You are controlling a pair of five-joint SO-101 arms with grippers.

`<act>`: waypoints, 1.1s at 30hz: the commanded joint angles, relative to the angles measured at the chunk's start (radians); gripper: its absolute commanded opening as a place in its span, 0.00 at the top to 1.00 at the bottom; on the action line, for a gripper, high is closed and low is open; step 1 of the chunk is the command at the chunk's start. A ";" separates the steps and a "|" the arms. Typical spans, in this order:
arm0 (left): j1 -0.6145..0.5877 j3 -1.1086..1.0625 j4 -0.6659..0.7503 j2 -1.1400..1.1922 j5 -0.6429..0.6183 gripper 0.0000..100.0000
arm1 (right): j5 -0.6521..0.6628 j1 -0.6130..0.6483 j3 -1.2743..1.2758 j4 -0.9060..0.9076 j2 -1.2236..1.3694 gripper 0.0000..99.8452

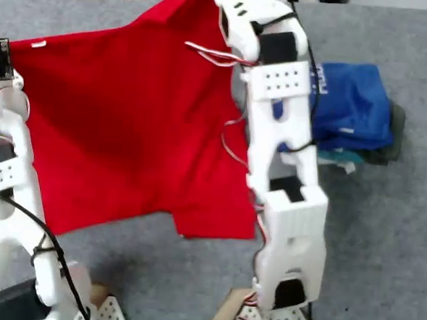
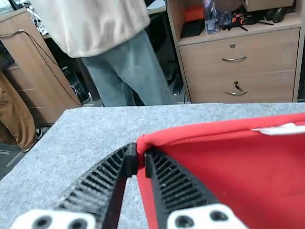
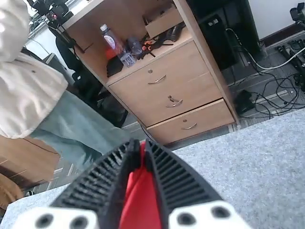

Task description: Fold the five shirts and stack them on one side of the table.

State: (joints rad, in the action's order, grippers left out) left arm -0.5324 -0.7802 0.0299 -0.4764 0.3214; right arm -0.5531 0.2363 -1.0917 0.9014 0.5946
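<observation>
Red shirt (image 1: pixel 128 126), neck label (image 2: pixel 281 128) seemingly illegible

High view: fixed overhead, looking steeply down on the grey table (image 1: pixel 382 250), arm bases at 6 o'clock. Left wrist view: close behind the left gripper (image 2: pixel 140 161), facing 12 o'clock, roughly level across the table toward a drawer cabinet (image 2: pixel 238 67). Right wrist view: close behind the right gripper (image 3: pixel 142 149), pitched higher. Shared by all three: the red shirt (image 1: pixel 129 118). Shared by both wrist views: the cabinet.
</observation>
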 commanded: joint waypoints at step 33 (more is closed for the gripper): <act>-0.002 -0.209 -0.517 -0.532 0.003 0.97 | 0.112 0.032 -0.331 0.677 -0.012 0.99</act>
State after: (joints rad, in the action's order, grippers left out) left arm -0.5324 -1.0365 -0.3997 -0.9613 0.3214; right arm -0.4826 0.2624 -1.3755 1.4830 0.5946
